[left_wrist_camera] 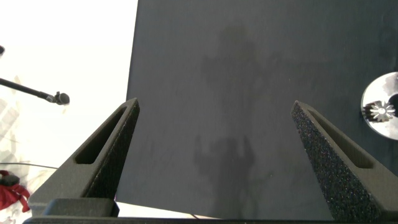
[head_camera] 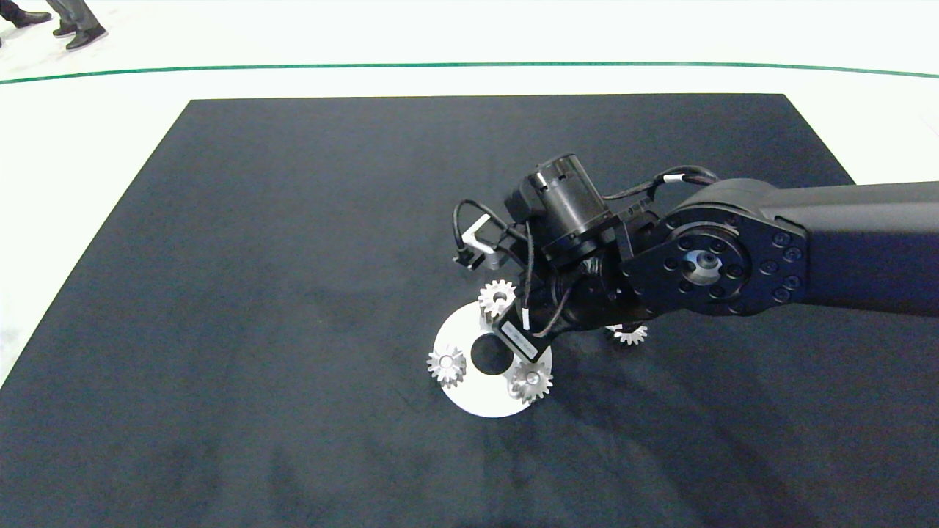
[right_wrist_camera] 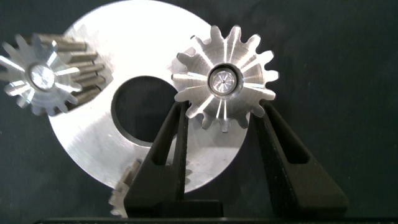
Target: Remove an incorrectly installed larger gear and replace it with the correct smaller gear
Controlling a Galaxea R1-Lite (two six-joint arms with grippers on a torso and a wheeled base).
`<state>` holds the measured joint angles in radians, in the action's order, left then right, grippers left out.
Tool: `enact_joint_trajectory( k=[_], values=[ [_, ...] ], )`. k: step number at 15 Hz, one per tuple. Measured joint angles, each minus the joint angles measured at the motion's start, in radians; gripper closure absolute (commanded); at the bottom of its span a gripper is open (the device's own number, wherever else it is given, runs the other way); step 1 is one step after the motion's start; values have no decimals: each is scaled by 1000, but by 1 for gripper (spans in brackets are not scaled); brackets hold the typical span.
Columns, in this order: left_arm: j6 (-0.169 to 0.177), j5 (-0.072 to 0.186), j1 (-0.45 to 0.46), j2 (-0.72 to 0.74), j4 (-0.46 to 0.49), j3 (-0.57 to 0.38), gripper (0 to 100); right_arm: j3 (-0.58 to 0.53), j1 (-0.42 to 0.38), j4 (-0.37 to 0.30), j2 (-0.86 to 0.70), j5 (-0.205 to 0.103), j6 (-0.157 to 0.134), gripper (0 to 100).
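Observation:
A white round plate (head_camera: 473, 400) (right_wrist_camera: 143, 37) with a centre hole lies on the dark mat and carries three small tapered gears. My right gripper (head_camera: 532, 370) (right_wrist_camera: 221, 115) is shut on the smaller gear (head_camera: 530, 381) (right_wrist_camera: 224, 81), which lies flat at the plate's rim. The other two gears (head_camera: 447, 365) (head_camera: 497, 297) also sit at the rim. The larger gear (head_camera: 629, 335) lies on the mat to the right of the plate, partly hidden under my right arm. My left gripper (left_wrist_camera: 214, 106) hangs open over the mat's edge, outside the head view.
The dark mat (head_camera: 293, 257) covers the whole table top. A person's shoes (head_camera: 81, 33) show beyond the table at the far left. A thin dark rod (left_wrist_camera: 37, 92) shows off the mat in the left wrist view.

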<state>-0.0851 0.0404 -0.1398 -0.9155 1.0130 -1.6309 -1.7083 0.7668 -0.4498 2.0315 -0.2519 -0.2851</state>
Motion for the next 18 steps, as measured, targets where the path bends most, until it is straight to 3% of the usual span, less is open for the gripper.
enact_joint_trajectory(
  k=[4,9,13,18],
  values=[
    [-3,0,0,1,0,1,0,86,2,99,-16,-33,0,100],
    [-14,0,0,1,0,9,0,117,4,109,-54,-32,1,100],
    [-15,0,-1,3,0,10,0,170,16,186,-113,-34,1,100],
    [-16,0,-1,3,0,10,0,233,23,189,-202,-34,1,100]
  ],
)
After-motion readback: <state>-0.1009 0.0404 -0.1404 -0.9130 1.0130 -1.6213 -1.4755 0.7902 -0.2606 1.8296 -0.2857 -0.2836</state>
